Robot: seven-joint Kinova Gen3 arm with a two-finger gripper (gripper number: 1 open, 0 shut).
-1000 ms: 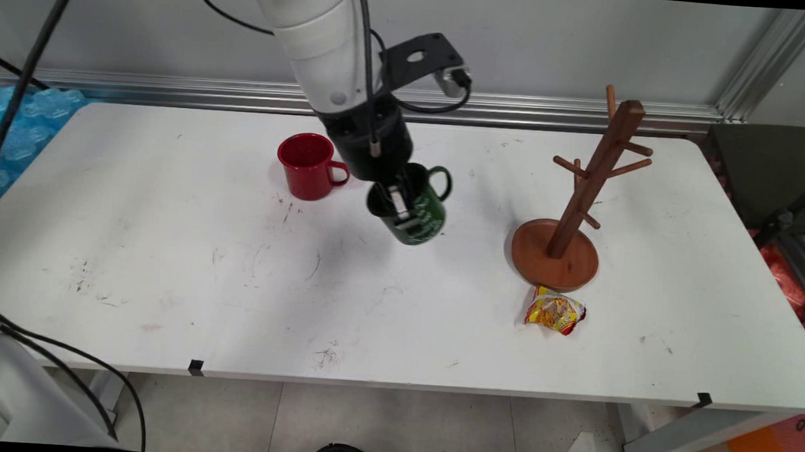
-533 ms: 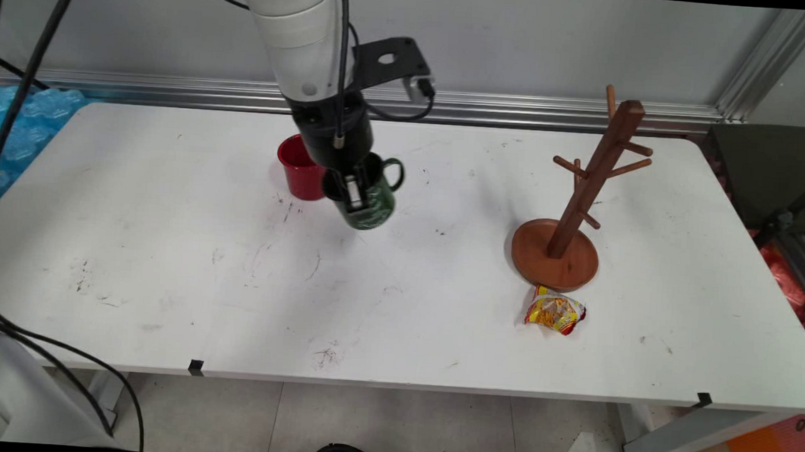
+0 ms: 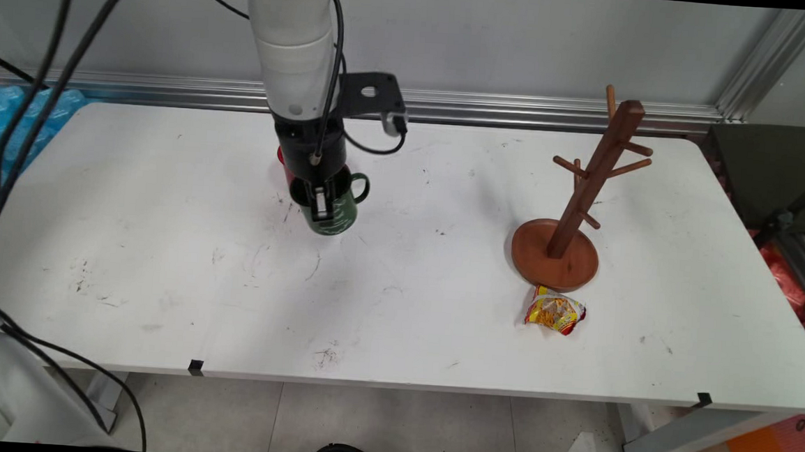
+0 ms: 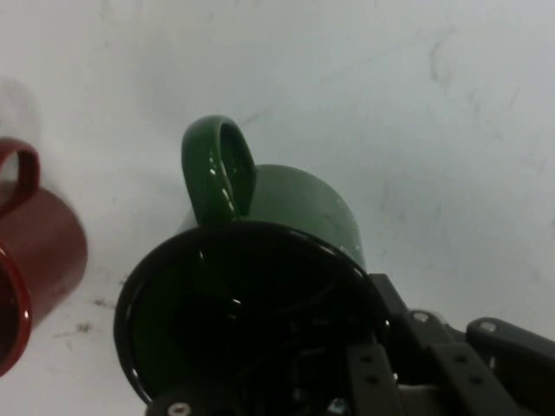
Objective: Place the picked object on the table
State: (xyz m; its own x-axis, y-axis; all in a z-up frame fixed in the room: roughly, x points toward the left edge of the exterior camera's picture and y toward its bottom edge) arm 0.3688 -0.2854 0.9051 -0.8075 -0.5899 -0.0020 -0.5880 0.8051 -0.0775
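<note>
My gripper (image 3: 320,205) is shut on the rim of a green mug (image 3: 337,211), one finger inside and one outside its wall. The mug hangs nearly upright, low over the table's back middle, its handle (image 3: 359,188) pointing right. In the hand view the green mug (image 4: 295,217) fills the centre, its dark mouth toward the camera and its handle (image 4: 217,169) up. A red mug (image 4: 35,243) stands close at the left of that view. In the main view the red mug (image 3: 282,157) is mostly hidden behind my wrist.
A wooden mug tree (image 3: 590,185) on a round base (image 3: 534,251) stands at the right. A yellow and red snack packet (image 3: 554,311) lies just in front of it. Black cables hang at the left. The table's front edge (image 3: 393,385) runs below.
My arm has carried the green mug leftward and lower, from mid-table to just in front of the red mug. The mug has tipped back toward upright.
</note>
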